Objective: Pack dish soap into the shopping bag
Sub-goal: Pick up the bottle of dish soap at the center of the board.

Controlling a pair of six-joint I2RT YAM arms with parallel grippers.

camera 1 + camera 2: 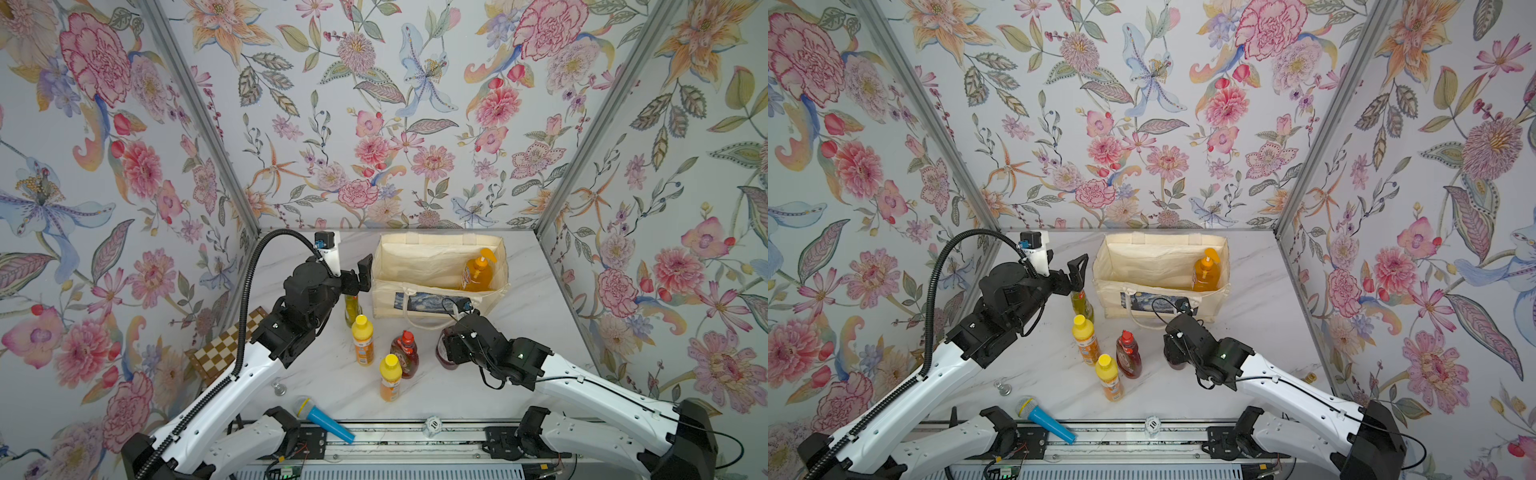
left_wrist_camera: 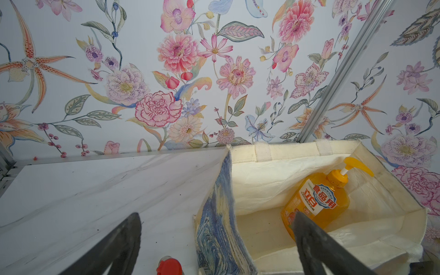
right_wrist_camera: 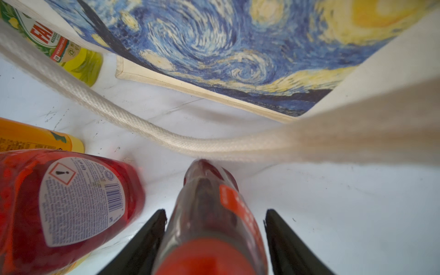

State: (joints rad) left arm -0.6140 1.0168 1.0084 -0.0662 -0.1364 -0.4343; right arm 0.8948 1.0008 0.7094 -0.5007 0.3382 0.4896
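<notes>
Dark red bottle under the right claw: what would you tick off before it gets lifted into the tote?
1. The dark red bottle sits between the fingers of the right gripper: ok.
2. Grip closed firmly: cannot tell; a sliver of gap shows at one finger.
3. The rope handle sticks out above the table right by the bottle and could snag: not ok.
4. The shopping bag has its mouth open, with room beside the pump bottle: ok.
5. The left gripper is open and outside the bag: ok.
</notes>
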